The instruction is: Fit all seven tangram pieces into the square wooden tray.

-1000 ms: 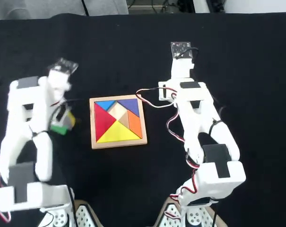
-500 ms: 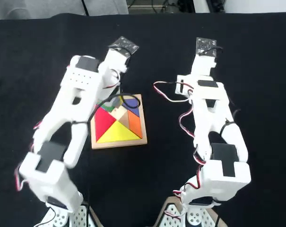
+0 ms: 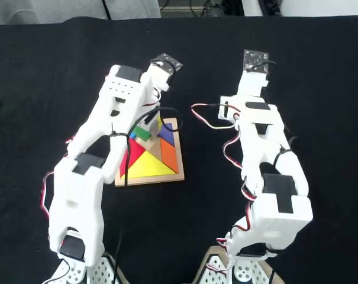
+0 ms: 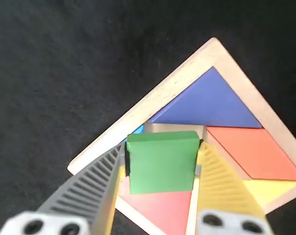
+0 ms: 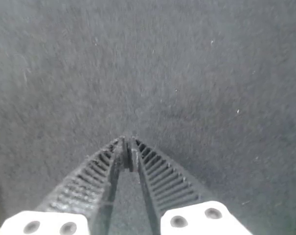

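Green piece [image 4: 161,164]: matte block, its squarish face towards the wrist cam, clamped edge-to-edge in the left gripper [image 4: 162,147] with one ribbed finger on each side. It sits over the far-left corner area of the tray [image 4: 138,115]. I can't tell whether it touches the pieces below or hangs just above them.

Tray is light wood, square and raised-rim. Seated in it: yellow triangle [image 3: 146,167] at the near edge, red triangle [image 3: 130,157] on the left, orange piece [image 3: 168,152] on the right, dark blue triangle [image 4: 206,105] at the far right corner. A sliver of light blue piece [image 4: 136,129] shows next to the green one.

Surface is a black cloth [image 3: 321,89] over the whole table. A grey strip [image 3: 125,7] and some cables [image 3: 208,6] run along the far edge.

Left arm [image 3: 99,136] stretches forward and inward from its base, wrist over the tray's far-left corner. Right arm [image 3: 258,127] is extended straight ahead, well right of the tray. Right gripper [image 5: 127,152] is pinched closed with nothing in it, tips together, pointing down at bare cloth.
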`<state>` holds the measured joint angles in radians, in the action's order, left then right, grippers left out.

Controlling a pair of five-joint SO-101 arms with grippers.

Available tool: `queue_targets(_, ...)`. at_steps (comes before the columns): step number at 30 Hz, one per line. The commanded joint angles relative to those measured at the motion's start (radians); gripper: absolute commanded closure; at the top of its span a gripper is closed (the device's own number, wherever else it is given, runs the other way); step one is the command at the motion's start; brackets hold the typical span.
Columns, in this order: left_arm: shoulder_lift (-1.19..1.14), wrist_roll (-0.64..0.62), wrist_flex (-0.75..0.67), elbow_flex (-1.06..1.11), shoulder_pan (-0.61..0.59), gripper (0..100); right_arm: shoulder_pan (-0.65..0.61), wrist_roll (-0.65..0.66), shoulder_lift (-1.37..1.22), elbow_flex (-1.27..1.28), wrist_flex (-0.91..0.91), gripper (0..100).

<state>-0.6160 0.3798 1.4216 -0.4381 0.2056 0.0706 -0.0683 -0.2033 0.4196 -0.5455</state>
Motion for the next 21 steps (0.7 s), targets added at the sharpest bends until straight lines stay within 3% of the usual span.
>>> queue_targets(1, -0.008, 0.008, 0.005, -0.048, 0.010, 82, 0.009, -0.012, 0.015, -0.054, 0.023, 98.3)
queue_targets(8, -0.035, 0.008, 0.003, -0.054, 0.007, 81, 0.009, -0.011, 0.015, -0.054, 0.021, 98.3)
queue_targets(12, -0.038, 0.002, 0.003, -0.047, 0.007, 74, 0.009, -0.011, 0.015, -0.054, 0.021, 98.3)
queue_targets(21, -0.032, 0.008, 0.005, -0.053, 0.005, 75, 0.009, -0.008, 0.015, -0.054, 0.020, 98.3)
